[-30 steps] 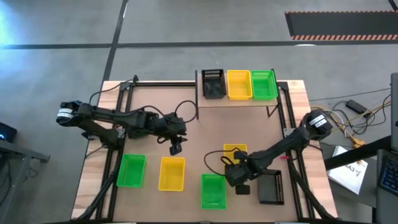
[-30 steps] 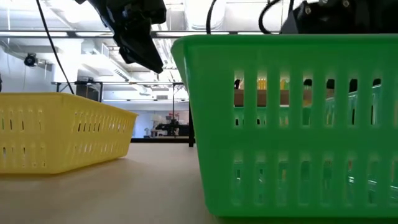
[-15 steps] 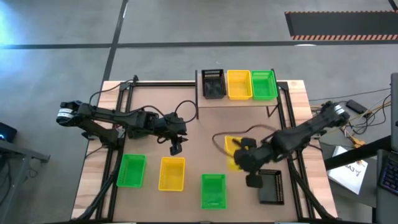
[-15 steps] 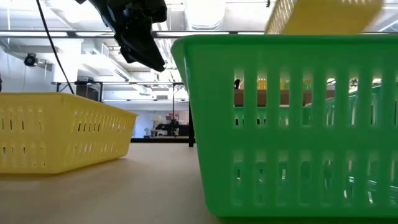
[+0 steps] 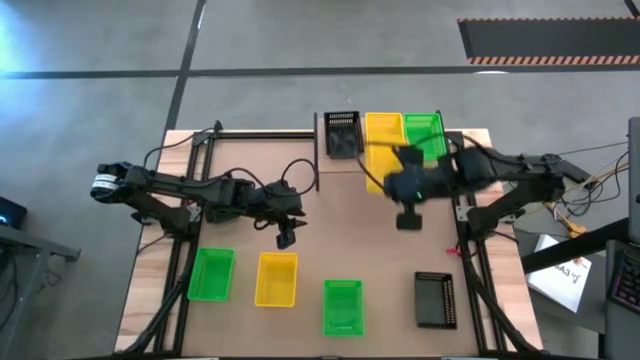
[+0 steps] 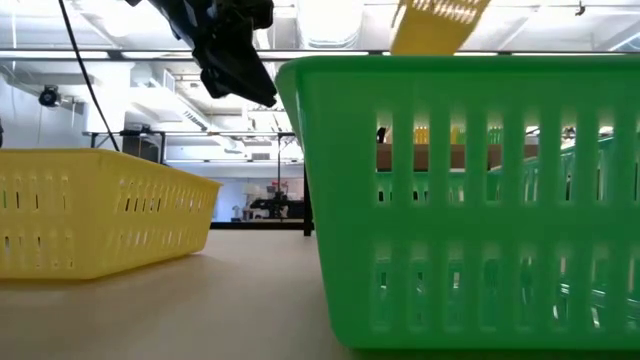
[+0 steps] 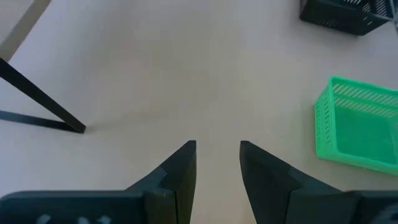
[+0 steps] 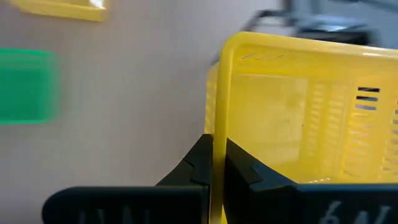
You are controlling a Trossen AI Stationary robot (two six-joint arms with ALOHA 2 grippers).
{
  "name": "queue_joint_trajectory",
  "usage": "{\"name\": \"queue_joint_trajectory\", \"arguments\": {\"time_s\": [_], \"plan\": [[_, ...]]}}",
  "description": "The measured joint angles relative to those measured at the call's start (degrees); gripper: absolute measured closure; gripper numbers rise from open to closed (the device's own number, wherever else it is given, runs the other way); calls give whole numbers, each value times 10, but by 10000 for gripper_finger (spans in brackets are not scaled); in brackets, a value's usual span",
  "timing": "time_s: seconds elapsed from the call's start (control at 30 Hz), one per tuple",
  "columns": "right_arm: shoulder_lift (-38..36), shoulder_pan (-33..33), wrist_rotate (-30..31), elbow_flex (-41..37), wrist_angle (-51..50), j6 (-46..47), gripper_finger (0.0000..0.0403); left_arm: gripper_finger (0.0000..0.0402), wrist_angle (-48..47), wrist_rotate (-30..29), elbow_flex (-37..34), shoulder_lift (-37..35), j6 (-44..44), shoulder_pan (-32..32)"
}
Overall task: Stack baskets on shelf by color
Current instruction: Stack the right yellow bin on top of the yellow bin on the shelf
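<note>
My right gripper (image 8: 214,152) is shut on a yellow basket (image 8: 292,112), held in the air just in front of the shelf (image 5: 335,165); in the high view this basket (image 5: 374,170) is blurred. A black basket (image 5: 343,133), a yellow one (image 5: 383,128) and a green one (image 5: 427,135) rest on the shelf. My left gripper (image 7: 217,158) is open, hovering over bare table left of centre (image 5: 285,235). On the near table stand a green basket (image 5: 211,274), a yellow one (image 5: 276,278), a green one (image 5: 342,306) and a black one (image 5: 436,299). My right gripper pinches one upright wall of the yellow basket at its rim (image 8: 216,124), with one finger (image 8: 242,165) inside the basket and the other (image 8: 199,162) outside. The basket is lifted clear of the table and shows tilted in the low view (image 6: 440,25).
Dark frame rails run along the table's left (image 5: 185,240) and right (image 5: 465,235) sides. The shelf's thin dark legs (image 7: 37,99) stand on the table ahead of my left gripper. Cables and papers lie off the right edge (image 5: 570,270).
My right gripper has lifted the yellow basket off the table's near middle and carried it up and toward the far edge, to just in front of the shelf. The basket is now clear of the table and tilted. The left arm has kept almost still.
</note>
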Motion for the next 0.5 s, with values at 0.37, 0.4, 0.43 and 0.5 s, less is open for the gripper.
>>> {"name": "queue_joint_trajectory", "arguments": {"time_s": [0.37, 0.4, 0.43, 0.5], "plan": [[49, -214, 19, -1, 10, -267, 394, 295, 20, -8, 0, 0, -4, 0], [55, -229, 9, -2, 10, -281, 394, 295, 21, -8, 0, 0, -11, 0], [60, -243, -4, -2, 10, -292, 394, 295, 21, -9, 0, 0, -15, 0], [72, -268, -32, -2, 10, -296, 394, 295, 20, -9, 0, 0, -16, 0]]}}
